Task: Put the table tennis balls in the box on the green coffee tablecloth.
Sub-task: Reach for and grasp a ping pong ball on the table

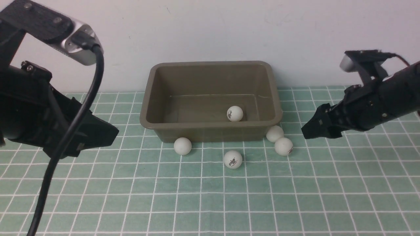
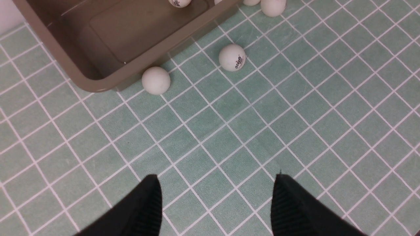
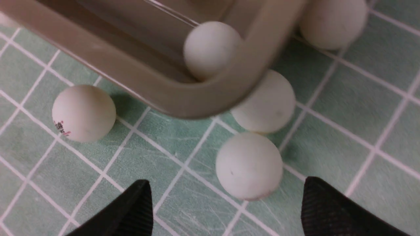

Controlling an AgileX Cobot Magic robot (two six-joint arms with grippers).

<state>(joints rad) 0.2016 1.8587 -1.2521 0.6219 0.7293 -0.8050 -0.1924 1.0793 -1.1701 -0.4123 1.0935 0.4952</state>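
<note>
Right gripper (image 3: 227, 186) is spread wide, with nothing between its fingers; the left gripper (image 2: 216, 183) also stands apart and holds nothing.

The job looks well short of finished. The front view shows one ball in the box (image 1: 211, 132), and the wrist views reveal a second one (image 3: 210, 49) tucked against its inner wall, so at least two are in. Five can be made out still on the green tablecloth (image 1: 203, 209): one by the box's left front corner (image 1: 182, 146), a printed ball (image 1: 233, 159) out in front, a pair at the right front corner, and another (image 3: 333, 23) beside the right wall, hidden from the front view.

Of that pair, the outer ball (image 3: 249, 167) is nearest the right gripper, just ahead of its open fingertips and untouched, lying to the left of that gripper in the front view. Its neighbour (image 3: 265, 105) sits partly under the rim. The outer ball seems the natural next pick. The left gripper is well apart from the balls, off beyond the box's left side.
</note>
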